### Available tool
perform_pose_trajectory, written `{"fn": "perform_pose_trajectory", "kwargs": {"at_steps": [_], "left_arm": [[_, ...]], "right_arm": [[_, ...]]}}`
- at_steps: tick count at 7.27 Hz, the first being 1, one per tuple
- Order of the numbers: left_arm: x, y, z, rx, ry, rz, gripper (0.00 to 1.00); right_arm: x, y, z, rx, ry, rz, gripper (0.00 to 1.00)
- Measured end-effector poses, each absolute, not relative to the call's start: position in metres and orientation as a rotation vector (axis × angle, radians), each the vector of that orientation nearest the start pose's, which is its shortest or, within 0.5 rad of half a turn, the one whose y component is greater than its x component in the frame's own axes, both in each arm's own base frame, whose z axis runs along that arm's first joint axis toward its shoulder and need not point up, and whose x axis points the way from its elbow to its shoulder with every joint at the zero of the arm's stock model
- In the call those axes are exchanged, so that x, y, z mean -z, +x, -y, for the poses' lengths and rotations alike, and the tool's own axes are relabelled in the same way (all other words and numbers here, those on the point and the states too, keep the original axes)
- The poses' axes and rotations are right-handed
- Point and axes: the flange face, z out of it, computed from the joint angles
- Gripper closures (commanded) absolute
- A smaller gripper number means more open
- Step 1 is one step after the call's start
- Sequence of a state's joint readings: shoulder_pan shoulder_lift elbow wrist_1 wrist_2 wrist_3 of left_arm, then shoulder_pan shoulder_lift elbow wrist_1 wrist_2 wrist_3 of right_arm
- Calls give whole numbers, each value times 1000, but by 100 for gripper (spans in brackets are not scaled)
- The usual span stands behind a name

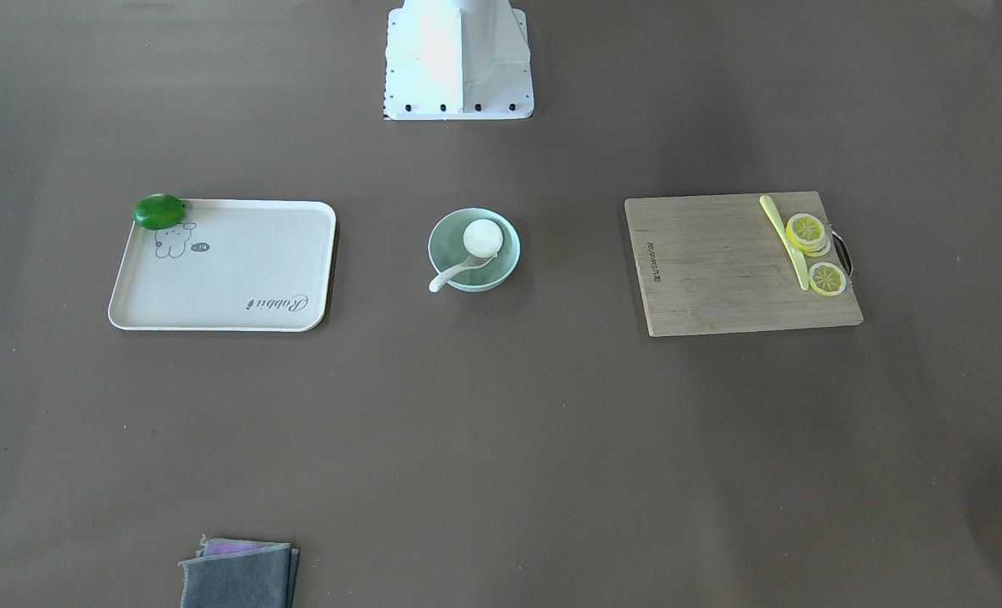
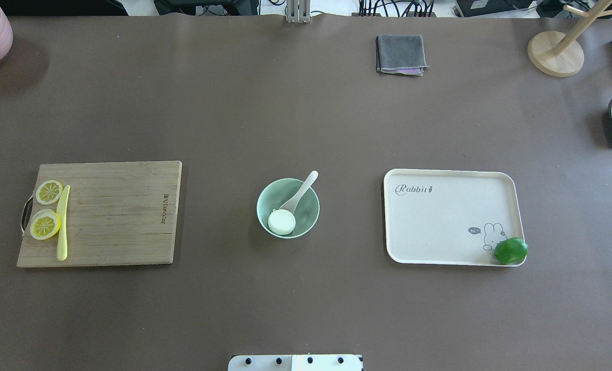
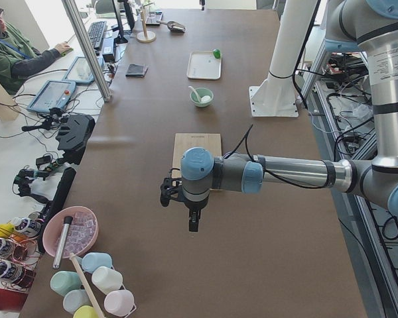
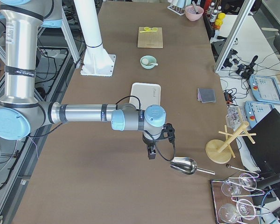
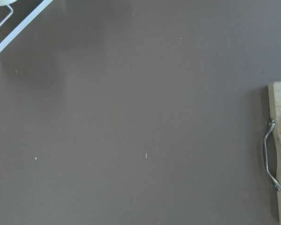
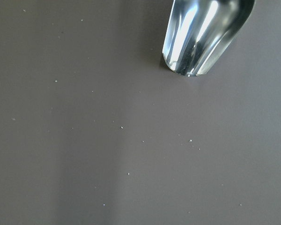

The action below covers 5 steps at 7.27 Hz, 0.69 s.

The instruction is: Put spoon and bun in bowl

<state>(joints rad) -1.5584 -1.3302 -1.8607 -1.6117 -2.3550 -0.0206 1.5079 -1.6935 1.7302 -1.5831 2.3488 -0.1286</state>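
- The brown bench (image 2: 306,129) is long, and operators' desks run along its far side; the task's things sit in its middle.
- The bun (image 2: 281,222) lies inside the bowl (image 2: 307,202), on the side nearer the robot. The spoon (image 2: 301,190) has its scoop inside next to the bun, and its handle leans out over the far rim. I judge both items as placed.
- The left pincer (image 3: 194,224) hangs over bare bench beyond the handle end of the cutting board (image 2: 115,211). The right pincer (image 4: 151,153) hangs at the other end, near a metal scoop (image 4: 184,165). Only the side views show them, so I cannot tell whether they are released or clenched.
- Risk: the spoon handle sticks out, so an arm passing low over the bowl could catch it and lever the spoon, perhaps also the bun, out.
- Risk: a low sideways move of the right arm could knock the metal scoop, which lies close to it.
- Risk: the bowl looks light, and a push on its rim could slide or tip it.
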Motion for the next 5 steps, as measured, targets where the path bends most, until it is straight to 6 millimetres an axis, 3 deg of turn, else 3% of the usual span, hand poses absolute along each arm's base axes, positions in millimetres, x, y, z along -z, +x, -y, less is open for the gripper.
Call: {"fn": "perform_pose_trajectory", "kwargs": {"at_steps": [5], "left_arm": [[-618,-58,396,-32,79,-786,2]], "right_arm": [[-636,34,445,197,52,779,0]]}}
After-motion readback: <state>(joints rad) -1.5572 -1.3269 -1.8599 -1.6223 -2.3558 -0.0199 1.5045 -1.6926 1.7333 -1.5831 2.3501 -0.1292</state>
